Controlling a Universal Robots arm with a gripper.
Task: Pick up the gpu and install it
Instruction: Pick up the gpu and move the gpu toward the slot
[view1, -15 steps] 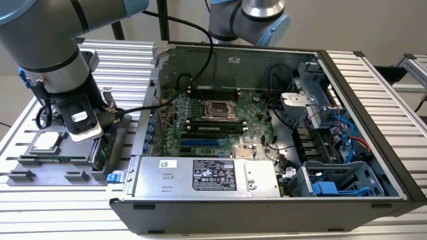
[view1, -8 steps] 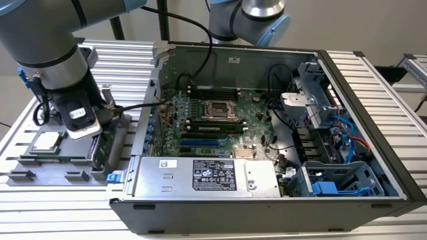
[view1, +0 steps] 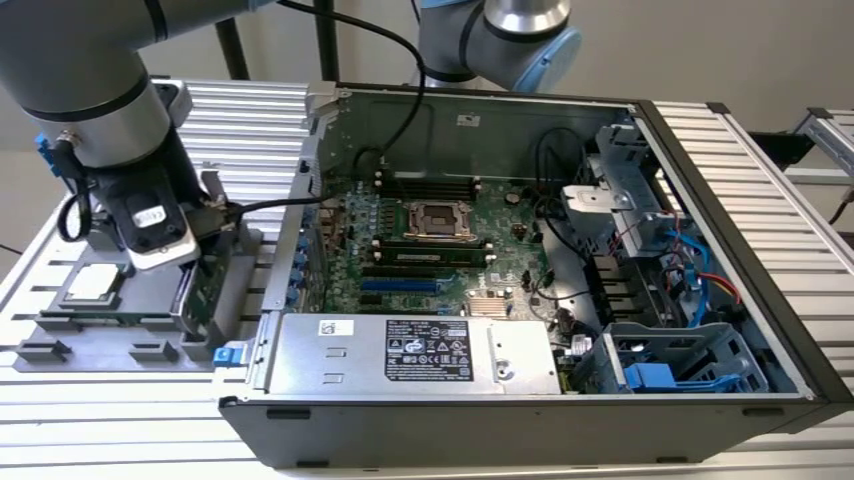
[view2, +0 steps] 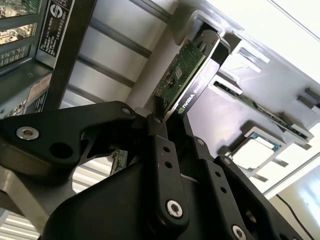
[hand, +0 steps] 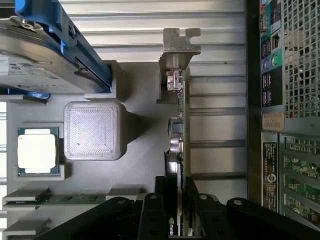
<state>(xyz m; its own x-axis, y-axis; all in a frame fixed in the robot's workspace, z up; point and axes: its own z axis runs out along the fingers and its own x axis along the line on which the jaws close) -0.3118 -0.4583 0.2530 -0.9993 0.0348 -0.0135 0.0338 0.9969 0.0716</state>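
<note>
One arm, one hand (hand: 176, 186), and it's clamped on the gpu (hand: 182, 125). In the first wrist view a black finger (hand: 161, 200) sits against the cooler side & its partner against the bare board side, no gap seen on either. Gpu stands on edge in a slot of the grey parts tray (hand: 145, 165), seated there, not raised, w/ the silver bracket (hand: 179, 47) at the end away from the hand. In the second wrist view the green board face and the black cooler block (view2: 199, 87) show past the fingertips, the card running away from the hand. Same tray also carries a square CPU chip (hand: 37, 150) in its own pocket, a raised grey square block (hand: 92, 131) btwn chip and gpu, a memory stick (hand: 60, 198) on edge, and a hard drive (hand: 45, 55) w/ blue rails. In the exterior view the tray lies on the slatted metal surface (view1: 94, 430) at the exterior view's left, just beside the open PC case (view1: 467, 100), and the hand is down over the tray's case-side end. Inside the case are a green mobo (view1: 400, 255), a PSU (view1: 414, 350) along the near wall, plus cables and a blue-trimmed drive cage (view1: 667, 375) toward the exterior view's right.
</note>
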